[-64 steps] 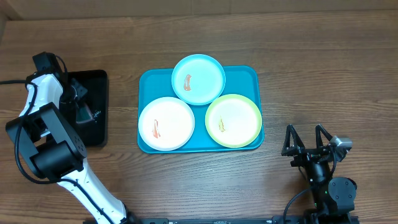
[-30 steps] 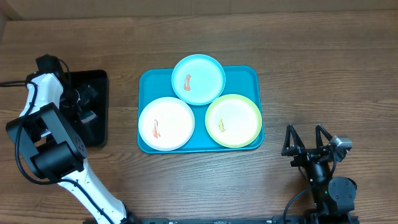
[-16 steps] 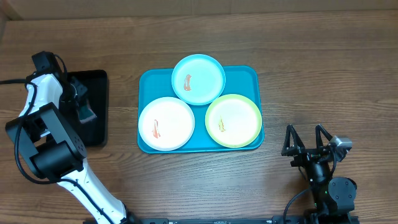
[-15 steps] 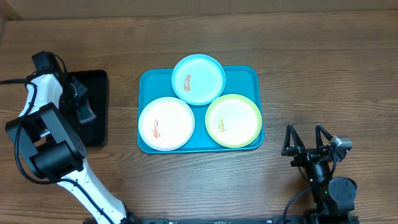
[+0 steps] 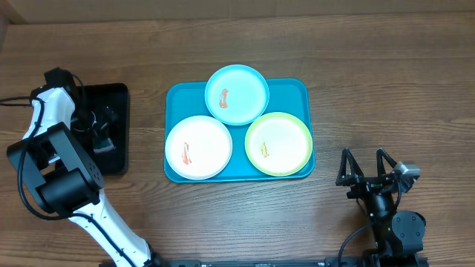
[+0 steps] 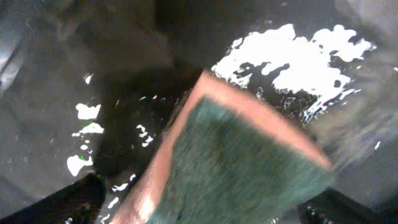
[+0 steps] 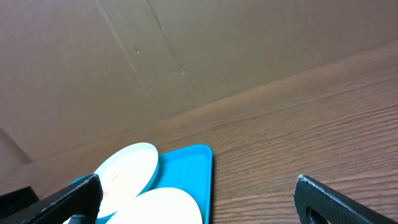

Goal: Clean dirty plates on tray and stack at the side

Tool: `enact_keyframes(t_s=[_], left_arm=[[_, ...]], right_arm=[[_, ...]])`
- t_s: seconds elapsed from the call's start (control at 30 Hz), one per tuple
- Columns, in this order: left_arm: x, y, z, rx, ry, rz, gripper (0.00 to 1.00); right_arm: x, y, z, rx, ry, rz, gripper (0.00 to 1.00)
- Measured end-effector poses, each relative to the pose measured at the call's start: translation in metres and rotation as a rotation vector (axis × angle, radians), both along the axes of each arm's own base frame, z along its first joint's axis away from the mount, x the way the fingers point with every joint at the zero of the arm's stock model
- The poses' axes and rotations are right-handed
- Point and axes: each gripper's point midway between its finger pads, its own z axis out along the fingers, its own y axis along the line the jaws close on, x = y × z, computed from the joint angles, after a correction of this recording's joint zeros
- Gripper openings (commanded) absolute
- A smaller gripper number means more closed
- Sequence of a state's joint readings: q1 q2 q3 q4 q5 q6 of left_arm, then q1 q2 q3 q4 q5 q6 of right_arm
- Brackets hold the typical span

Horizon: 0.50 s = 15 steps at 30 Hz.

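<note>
my left pincer (image 5: 104,132) stands wide over a green sponge (image 6: 249,168) in the black tray (image 5: 111,93). the turquoise tray (image 5: 297,85) holds a light blue plate (image 5: 237,94), a white plate (image 5: 198,147) and a yellow-green plate (image 5: 278,143). my right pincer (image 5: 364,157) is wide too.

No text, label, brand, number or sign can be read in any of the views.
</note>
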<state>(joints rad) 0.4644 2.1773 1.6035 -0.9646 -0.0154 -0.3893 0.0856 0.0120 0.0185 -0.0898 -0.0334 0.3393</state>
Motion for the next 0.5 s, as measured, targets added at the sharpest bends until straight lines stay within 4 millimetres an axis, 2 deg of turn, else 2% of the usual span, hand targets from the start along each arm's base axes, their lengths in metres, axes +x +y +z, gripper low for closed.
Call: enact_keyframes(t_s=[0.03, 0.07, 0.1, 0.17, 0.33, 0.37, 0.43, 0.5], left_arm=[[-0.0026, -0.0015, -0.0001, -0.006, 0.011, 0.001, 0.76], [-0.0047, -0.0031, -0.0001, -0.014, 0.019, 0.000, 0.63], [-0.0074, -0.0047, -0.0001, -0.020, 0.030, -0.001, 0.39], [-0.0096, -0.0065, -0.0001, -0.029, 0.038, 0.003, 0.04], [-0.0099, -0.0079, -0.0001, -0.035, 0.039, 0.001, 0.05], [-0.0098, -0.0079, -0.0001, -0.036, 0.038, 0.001, 0.28], [-0.0097, -0.0076, -0.0001, -0.035, 0.037, 0.000, 1.00], [-0.0100, -0.0077, -0.0002, -0.035, 0.039, 0.001, 1.00]], right_arm=[[0.0000, 0.0000, 0.0002, 0.000, -0.001, 0.000, 1.00], [0.0000, -0.0001, 0.0001, 0.000, 0.000, 0.000, 1.00], [0.0000, 0.0000, 0.0000, 0.000, 0.000, 0.000, 1.00], [0.0000, 0.0000, 0.0002, 0.000, -0.001, 0.000, 1.00], [0.0000, -0.0001, 0.0002, 0.000, -0.001, 0.000, 1.00], [0.0000, -0.0001, 0.0002, 0.000, -0.001, 0.000, 1.00], [0.0000, 0.0001, 0.0002, 0.000, -0.001, 0.000, 1.00], [0.0000, 0.0000, 0.0002, 0.000, -0.001, 0.000, 1.00]])
